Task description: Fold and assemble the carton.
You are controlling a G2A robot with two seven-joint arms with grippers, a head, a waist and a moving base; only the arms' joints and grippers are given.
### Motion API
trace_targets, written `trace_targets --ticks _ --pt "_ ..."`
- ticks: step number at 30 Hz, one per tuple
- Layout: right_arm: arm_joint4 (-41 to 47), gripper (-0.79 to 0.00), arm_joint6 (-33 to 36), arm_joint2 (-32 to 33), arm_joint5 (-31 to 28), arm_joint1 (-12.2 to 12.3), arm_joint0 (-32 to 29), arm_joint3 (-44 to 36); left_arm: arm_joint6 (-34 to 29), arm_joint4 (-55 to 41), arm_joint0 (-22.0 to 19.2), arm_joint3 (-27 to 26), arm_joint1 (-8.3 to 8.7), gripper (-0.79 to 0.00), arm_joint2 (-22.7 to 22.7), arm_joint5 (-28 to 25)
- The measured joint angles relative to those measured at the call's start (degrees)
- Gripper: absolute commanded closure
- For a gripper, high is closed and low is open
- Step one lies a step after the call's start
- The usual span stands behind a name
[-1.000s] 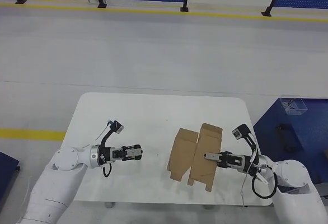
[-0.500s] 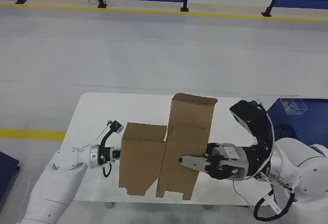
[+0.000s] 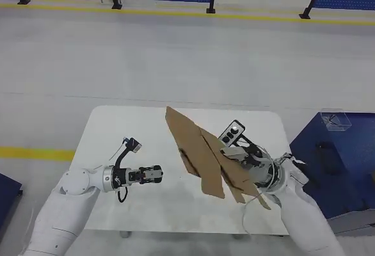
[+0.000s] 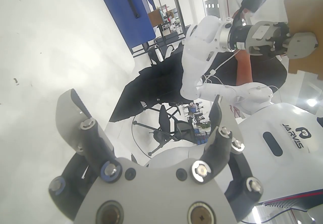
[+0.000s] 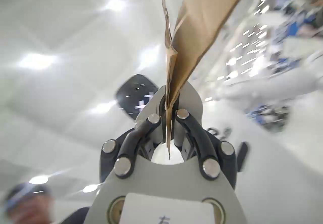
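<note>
The carton [image 3: 192, 139] is a flat brown cardboard blank, held in the air over the middle right of the white table [image 3: 130, 128] and turned at a slant to the top view. My right gripper [image 3: 233, 160] is shut on its lower edge. In the right wrist view the fingers [image 5: 151, 119] pinch the doubled edge of the carton [image 5: 202, 20], with the right gripper [image 5: 171, 108] closed around it. My left gripper [image 3: 155, 173] hovers low over the table's left half, open and holding nothing, apart from the carton. The left gripper [image 4: 143, 111] faces the carton [image 4: 302, 7] farther off.
A blue cabinet [image 3: 341, 160] stands just beyond the table's right edge, with a small clear box [image 3: 335, 120] on top. An office chair [image 4: 166, 129] sits on the floor past the table edge. Bare table surface lies at the back left.
The right arm has swung the carton down from close under the top camera and turned it from face-on to slanted. The left arm has stayed where it was.
</note>
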Motion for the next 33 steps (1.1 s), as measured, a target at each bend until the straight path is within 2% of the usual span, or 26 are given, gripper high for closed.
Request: trace_targets --ticks 4,7,11,15,18,21,24,28,33 --pt "25.1 0.0 -4.0 -6.7 12.5 -1.2 -3.9 0.7 0.0 0.0 0.0 0.0 0.0 -0.785 0.0 0.0" --pt "41.3 0.0 -9.6 -9.8 17.9 -1.7 -5.8 1.9 0.0 0.0 0.0 0.0 0.0 -0.785 0.0 0.0" --pt "52.3 0.0 -14.9 -11.6 19.4 -2.2 -7.0 1.9 0.0 0.0 0.0 0.0 0.0 -0.785 0.0 0.0" --pt "53.0 0.0 -16.1 -12.4 19.8 -2.8 -7.2 2.5 0.0 0.0 0.0 0.0 0.0 -0.785 0.0 0.0" --pt "50.3 0.0 -14.9 -11.7 18.5 -3.2 -7.0 2.5 0.0 0.0 0.0 0.0 0.0 -0.785 0.0 0.0" --pt "41.1 0.0 -10.5 -7.6 14.1 -3.3 -6.2 1.2 0.0 0.0 0.0 0.0 0.0 -0.785 0.0 0.0" --pt "25.6 0.0 -3.0 -1.0 5.6 -2.9 -5.7 0.1 0.0 0.0 0.0 0.0 0.0 -0.785 0.0 0.0" --pt "6.1 0.0 5.7 10.0 -9.4 -1.9 -5.7 -0.6 0.0 0.0 0.0 0.0 0.0 -0.785 0.0 0.0" --pt "-12.1 0.0 9.0 22.1 -26.5 -0.9 -7.2 -2.3 0.0 0.0 0.0 0.0 0.0 -0.785 0.0 0.0"
